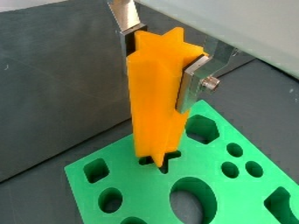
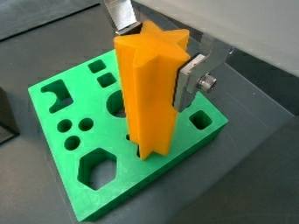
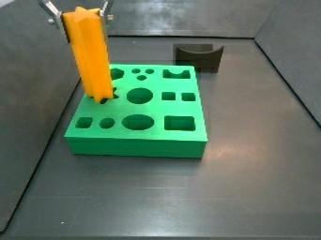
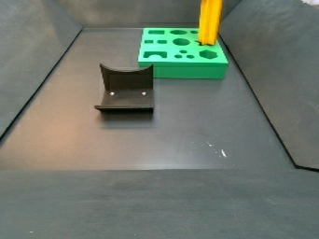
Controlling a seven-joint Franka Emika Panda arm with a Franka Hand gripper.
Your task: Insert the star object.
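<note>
The star object [image 1: 156, 105] is a tall bright orange ridged prism. It stands nearly upright, with its lower end just above, but out of line with, a star-shaped hole near one edge of the green block [image 1: 239, 197]. My gripper [image 1: 160, 57] is shut on its upper end, one silver finger [image 1: 194, 83] on each side. Both wrist views show this: the star object [image 2: 149, 101], the gripper [image 2: 152, 54] and the green block [image 2: 73, 179]. In a side view the gripper [image 3: 75, 13] holds the star object [image 3: 89, 56] over the green block [image 3: 138, 137]. In a side view the star object [image 4: 210, 21] rises above the block [image 4: 182, 62], and the gripper is out of view.
The green block has several other holes, round, square and hexagonal. The dark fixture [image 3: 198, 56] stands on the dark floor beyond the block, and it also shows in a side view [image 4: 125, 91]. Dark walls close in the floor.
</note>
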